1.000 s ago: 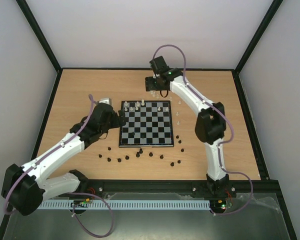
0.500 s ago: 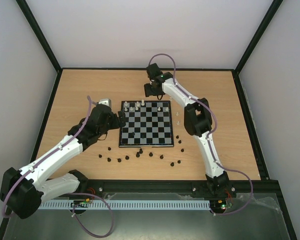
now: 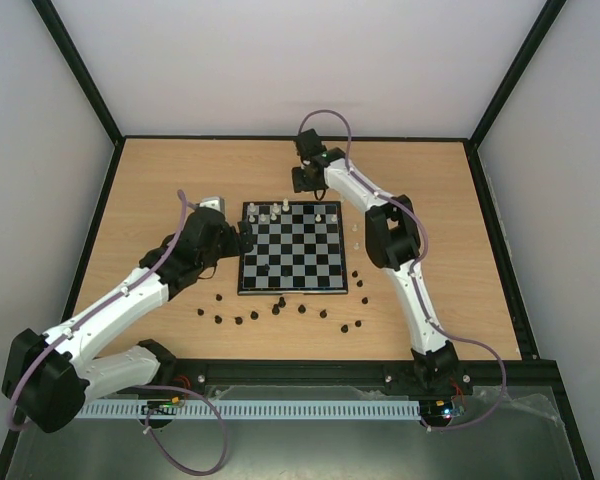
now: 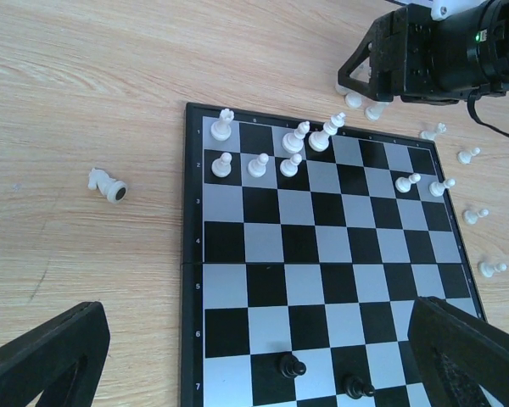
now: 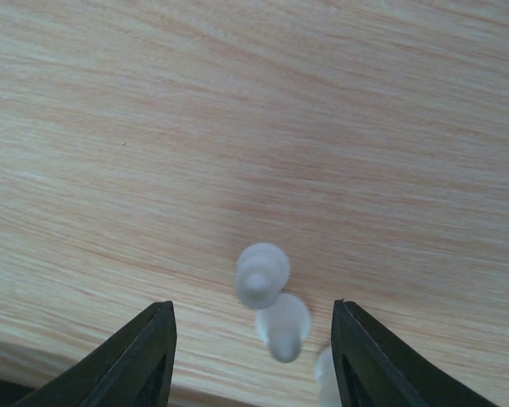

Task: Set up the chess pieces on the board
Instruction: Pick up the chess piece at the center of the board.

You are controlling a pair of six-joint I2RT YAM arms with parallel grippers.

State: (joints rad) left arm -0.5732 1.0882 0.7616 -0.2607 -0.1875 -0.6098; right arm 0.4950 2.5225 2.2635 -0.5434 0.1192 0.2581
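The board lies mid-table and also shows in the left wrist view. Several white pieces stand on its two far rows, and two black pawns stand on a near row. A white knight lies on the table left of the board. My left gripper is open and empty, hovering over the board's left near part. My right gripper is open just above the table behind the board's far edge, with two white pieces standing between its fingers, untouched.
Several loose black pieces are scattered on the table along the board's near side. Several loose white pieces stand right of the board. Black frame rails edge the wooden table.
My right gripper has moved down to the table just behind the board's far edge. My left arm has hardly moved.
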